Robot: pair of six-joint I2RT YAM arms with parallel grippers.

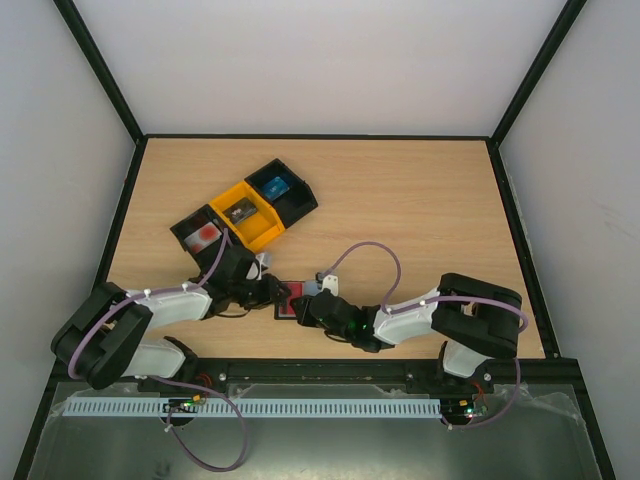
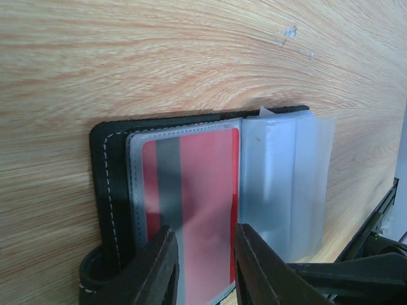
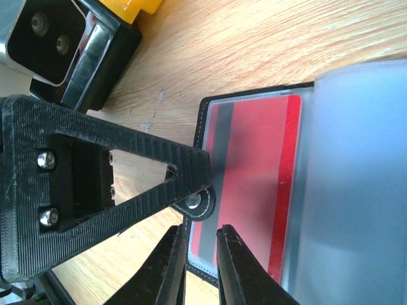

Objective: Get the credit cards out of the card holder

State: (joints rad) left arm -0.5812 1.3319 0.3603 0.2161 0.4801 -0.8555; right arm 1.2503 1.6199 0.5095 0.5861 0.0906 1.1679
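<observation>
The black card holder [image 1: 286, 301] lies open on the table between my two grippers. A red credit card [image 2: 203, 184] with a dark stripe sits in its clear sleeve, and more empty clear sleeves [image 2: 286, 184] fan to the right. My left gripper [image 2: 203, 234] stands over the card's near edge, its jaws a finger's width apart with the sleeve showing between them. My right gripper [image 3: 200, 246] is nearly closed astride the holder's stitched edge [image 3: 205, 121], beside the snap tab [image 3: 201, 202]. The red card [image 3: 254, 165] shows there too. From above, the left gripper [image 1: 271, 291] and right gripper [image 1: 306, 307] almost meet.
A slanted row of bins stands behind the left arm: a black bin [image 1: 205, 236] with a red item, a yellow bin [image 1: 245, 212] with a dark item, and a black bin [image 1: 278, 186] with a blue item. Black frame rails edge the table.
</observation>
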